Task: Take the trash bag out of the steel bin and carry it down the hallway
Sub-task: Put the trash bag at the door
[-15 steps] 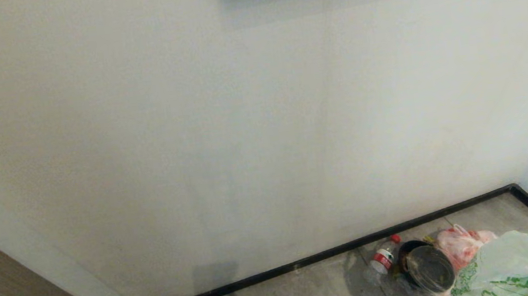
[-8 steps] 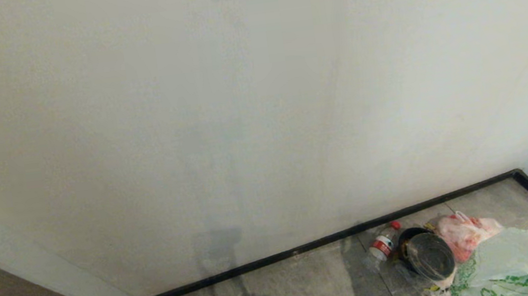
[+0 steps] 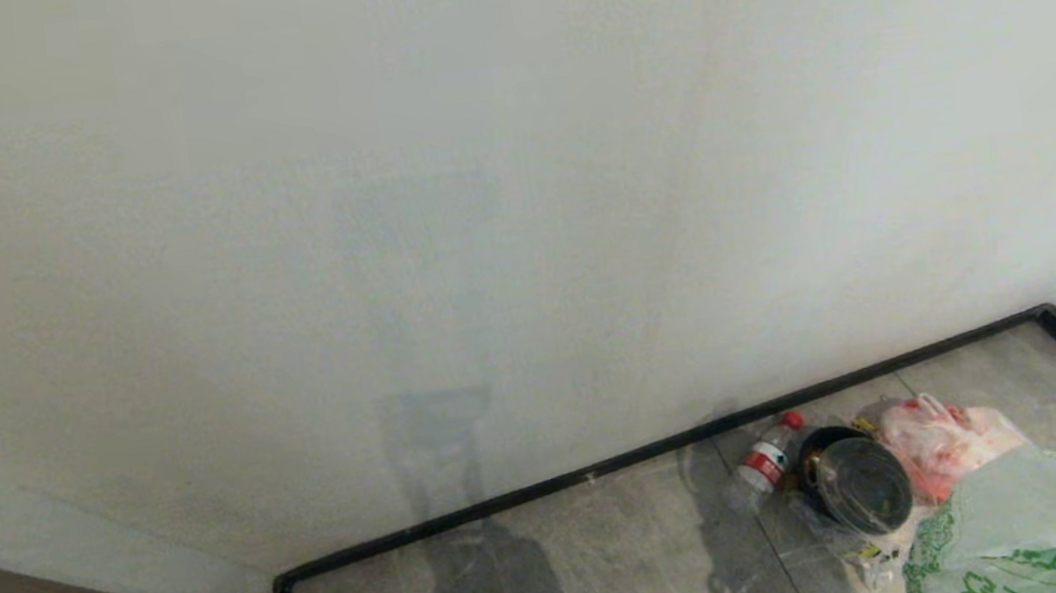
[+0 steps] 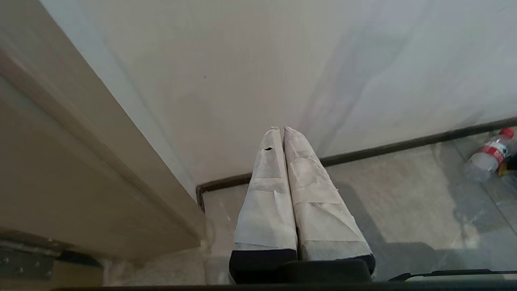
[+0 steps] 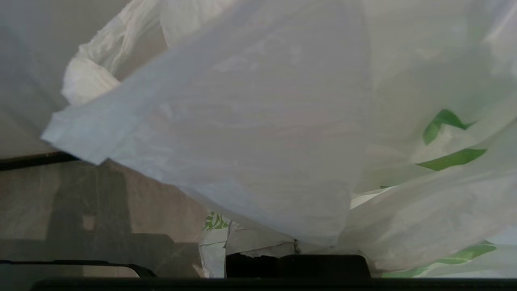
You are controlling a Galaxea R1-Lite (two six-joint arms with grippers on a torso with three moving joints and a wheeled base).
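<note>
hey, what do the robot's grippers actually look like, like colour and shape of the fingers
The left gripper has two long tapering fingers wrapped in wrinkled whitish tape, one with a small dark hole near its tip, on a black base. The right gripper shows only a black base and a taped patch behind plastic.

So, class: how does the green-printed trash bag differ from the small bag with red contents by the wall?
The trash bag is pale white with a green print; the red-filled bag is see-through, showing red. The trash bag looks far bigger and spreads past the head view's lower right edge; the red-filled bag sits whole beside a round black container. Both are thin, crinkled plastic.
</note>
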